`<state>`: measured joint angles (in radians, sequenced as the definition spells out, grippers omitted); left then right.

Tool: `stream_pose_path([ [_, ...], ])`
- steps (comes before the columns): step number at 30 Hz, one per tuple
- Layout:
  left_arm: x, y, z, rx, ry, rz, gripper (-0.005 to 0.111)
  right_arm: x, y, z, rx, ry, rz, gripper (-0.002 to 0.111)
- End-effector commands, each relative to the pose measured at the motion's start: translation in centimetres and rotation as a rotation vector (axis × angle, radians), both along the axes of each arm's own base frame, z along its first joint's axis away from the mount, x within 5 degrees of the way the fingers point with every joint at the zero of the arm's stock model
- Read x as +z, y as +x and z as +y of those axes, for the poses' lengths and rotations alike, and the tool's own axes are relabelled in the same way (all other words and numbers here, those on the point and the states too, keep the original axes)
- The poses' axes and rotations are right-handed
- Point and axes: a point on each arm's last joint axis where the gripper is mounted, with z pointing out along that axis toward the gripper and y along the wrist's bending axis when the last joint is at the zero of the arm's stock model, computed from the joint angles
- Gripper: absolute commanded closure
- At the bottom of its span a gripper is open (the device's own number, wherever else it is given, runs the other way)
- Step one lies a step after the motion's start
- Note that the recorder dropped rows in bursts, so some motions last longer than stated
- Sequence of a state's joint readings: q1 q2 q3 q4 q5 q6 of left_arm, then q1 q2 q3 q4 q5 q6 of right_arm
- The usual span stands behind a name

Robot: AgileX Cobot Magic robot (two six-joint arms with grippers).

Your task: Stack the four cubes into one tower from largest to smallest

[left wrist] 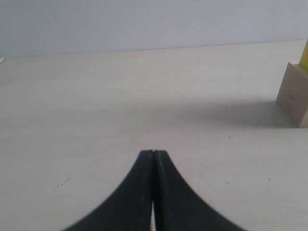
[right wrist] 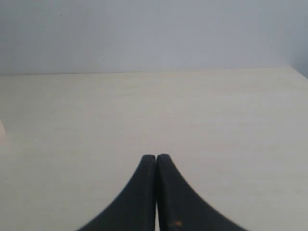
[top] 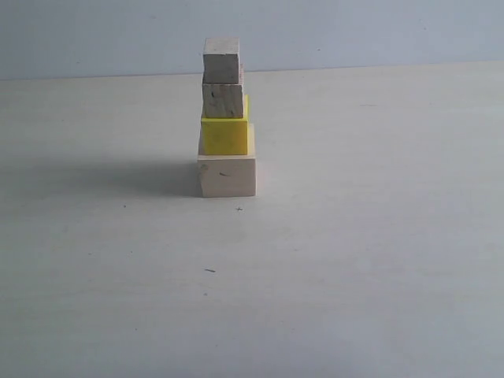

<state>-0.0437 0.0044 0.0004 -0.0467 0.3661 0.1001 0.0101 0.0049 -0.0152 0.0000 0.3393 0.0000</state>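
Observation:
The tower stands in the middle of the exterior view: the largest pale cube (top: 227, 176) at the bottom, the yellow cube (top: 225, 135) on it, then the medium grainy wood cube (top: 223, 100), and the smallest pale cube (top: 221, 61) on top. The upper cubes sit slightly off centre. Neither arm shows in the exterior view. In the left wrist view my left gripper (left wrist: 153, 152) is shut and empty, well away from the largest cube (left wrist: 293, 96) and a sliver of the yellow cube (left wrist: 305, 55) at the frame's edge. My right gripper (right wrist: 156, 156) is shut and empty over bare table.
The pale table (top: 354, 276) stretches around the tower, with a light wall (top: 354, 31) behind it. A faint pale shape (right wrist: 1, 130) touches the edge of the right wrist view.

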Motion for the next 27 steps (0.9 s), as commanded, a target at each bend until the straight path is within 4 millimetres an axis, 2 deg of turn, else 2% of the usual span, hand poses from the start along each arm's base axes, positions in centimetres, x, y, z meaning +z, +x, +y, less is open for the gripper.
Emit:
stream_pose_path([
  [1, 0.10, -0.01, -0.04, -0.006, -0.003, -0.012, 0.107, -0.35, 0.04, 0.01, 0.002, 0.000, -0.005, 0.108],
  [27, 0.10, -0.01, -0.04, -0.006, -0.003, -0.012, 0.107, -0.45, 0.01, 0.01, 0.002, 0.000, 0.006, 0.108],
])
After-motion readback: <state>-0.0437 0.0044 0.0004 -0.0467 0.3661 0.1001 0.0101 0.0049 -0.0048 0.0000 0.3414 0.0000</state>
